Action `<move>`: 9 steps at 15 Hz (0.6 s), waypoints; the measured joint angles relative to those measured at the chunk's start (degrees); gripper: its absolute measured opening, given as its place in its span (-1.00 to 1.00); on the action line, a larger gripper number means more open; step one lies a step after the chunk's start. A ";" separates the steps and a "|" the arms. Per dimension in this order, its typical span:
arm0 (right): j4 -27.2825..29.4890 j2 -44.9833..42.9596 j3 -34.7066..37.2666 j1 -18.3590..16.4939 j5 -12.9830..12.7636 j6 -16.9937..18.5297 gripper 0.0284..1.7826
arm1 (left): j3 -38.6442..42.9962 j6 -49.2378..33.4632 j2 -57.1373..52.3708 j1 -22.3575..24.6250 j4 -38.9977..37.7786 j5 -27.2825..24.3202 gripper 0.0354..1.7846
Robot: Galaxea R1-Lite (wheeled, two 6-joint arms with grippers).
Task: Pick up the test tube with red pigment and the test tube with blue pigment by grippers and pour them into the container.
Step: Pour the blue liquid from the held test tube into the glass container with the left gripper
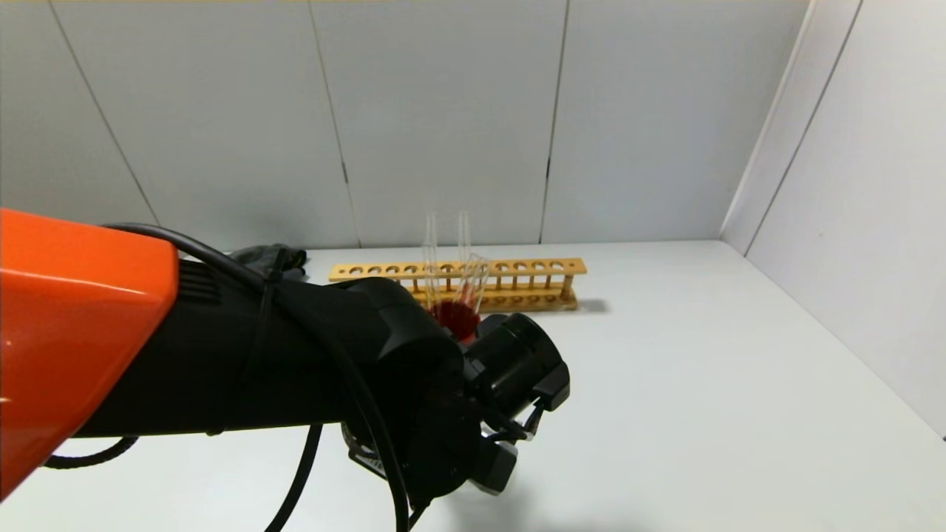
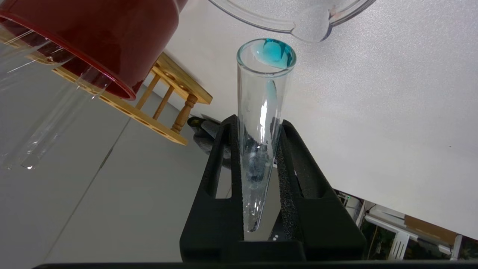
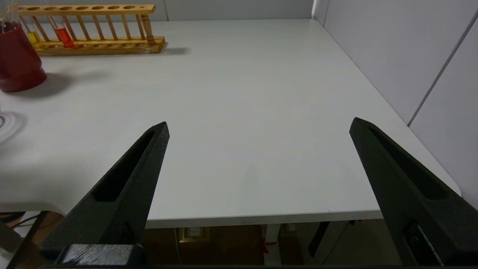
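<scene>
- Clear, glossy glass on the test tube with blue pigment, wet teal film at its mouth
- Rough matt black foam pads grip it
- Wooden rack, varnished honey-yellow
- Dark-red cup, shiny plastic look
- Table smooth, matt white
- Orange arm shell, glossy

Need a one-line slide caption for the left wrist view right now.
Left gripper shut on the test tube with blue pigment, tipped mouth-first toward the clear container, teal liquid at its rim.

Wooden rack behind dark-red cup on white table
</scene>
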 joint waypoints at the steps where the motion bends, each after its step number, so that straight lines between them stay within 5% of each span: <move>1: 0.00 0.00 0.00 0.00 0.00 0.00 0.91 | -0.11 -0.02 0.06 0.00 0.05 0.00 -0.67; 9: 0.00 0.00 0.00 0.00 0.02 -0.02 0.91 | -0.87 -0.07 0.46 0.00 1.66 1.10 -0.67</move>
